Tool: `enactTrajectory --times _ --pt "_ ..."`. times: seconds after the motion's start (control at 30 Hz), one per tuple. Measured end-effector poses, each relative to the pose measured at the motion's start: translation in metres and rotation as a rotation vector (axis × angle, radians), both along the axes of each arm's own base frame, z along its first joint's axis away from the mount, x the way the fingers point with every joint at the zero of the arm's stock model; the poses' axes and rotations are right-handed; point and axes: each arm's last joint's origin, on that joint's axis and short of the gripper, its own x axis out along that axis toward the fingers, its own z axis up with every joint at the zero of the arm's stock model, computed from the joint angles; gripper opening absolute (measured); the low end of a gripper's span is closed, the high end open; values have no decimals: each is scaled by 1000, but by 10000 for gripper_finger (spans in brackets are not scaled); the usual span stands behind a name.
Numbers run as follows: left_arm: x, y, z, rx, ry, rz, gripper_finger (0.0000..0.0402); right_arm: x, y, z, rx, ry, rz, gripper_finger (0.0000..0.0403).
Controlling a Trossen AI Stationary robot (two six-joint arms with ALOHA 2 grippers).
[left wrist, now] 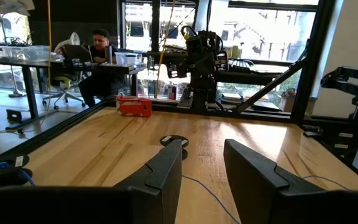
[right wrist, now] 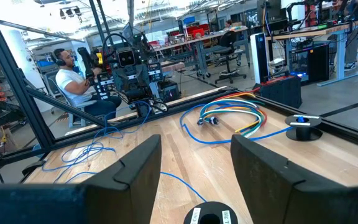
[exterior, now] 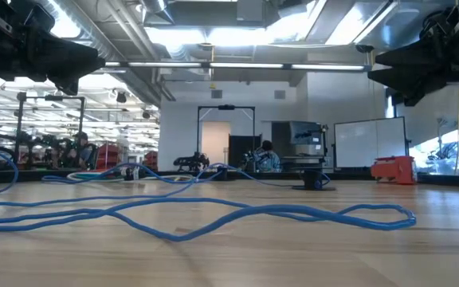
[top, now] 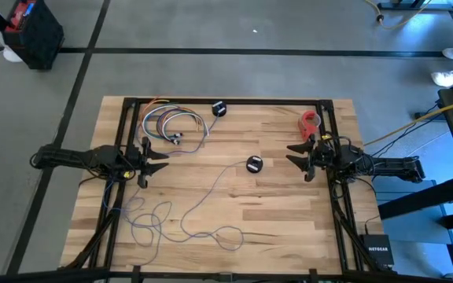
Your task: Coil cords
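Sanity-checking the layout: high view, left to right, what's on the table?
Left gripper → multicoloured looped wire bundle → corded black disc → black puck ending the thin bluish cable → right gripper → red object.

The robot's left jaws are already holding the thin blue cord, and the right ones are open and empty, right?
Not quite. The left gripper isn't holding anything: the high view shows its jaws open and empty beside the wire bundle, while the blue cord lies loose on the table. The right gripper is open and empty.

Bright overhead ceiling lights (exterior: 213, 36), window glare, blurred foreground cable (exterior: 213, 215).
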Motion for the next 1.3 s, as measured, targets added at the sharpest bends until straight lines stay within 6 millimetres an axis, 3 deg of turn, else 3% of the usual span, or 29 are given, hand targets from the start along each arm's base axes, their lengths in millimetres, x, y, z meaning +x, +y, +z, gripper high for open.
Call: enactTrajectory --times 0.77,1.0,1.3 --pt "0 0 0 7 1 0 114 0 0 0 0 -1 0 198" --pt "0 0 0 400 40 28 114 0 0 0 0 -1 0 198" --pt "-1 0 10 189 -81 28 114 0 0 0 0 -2 0 198"
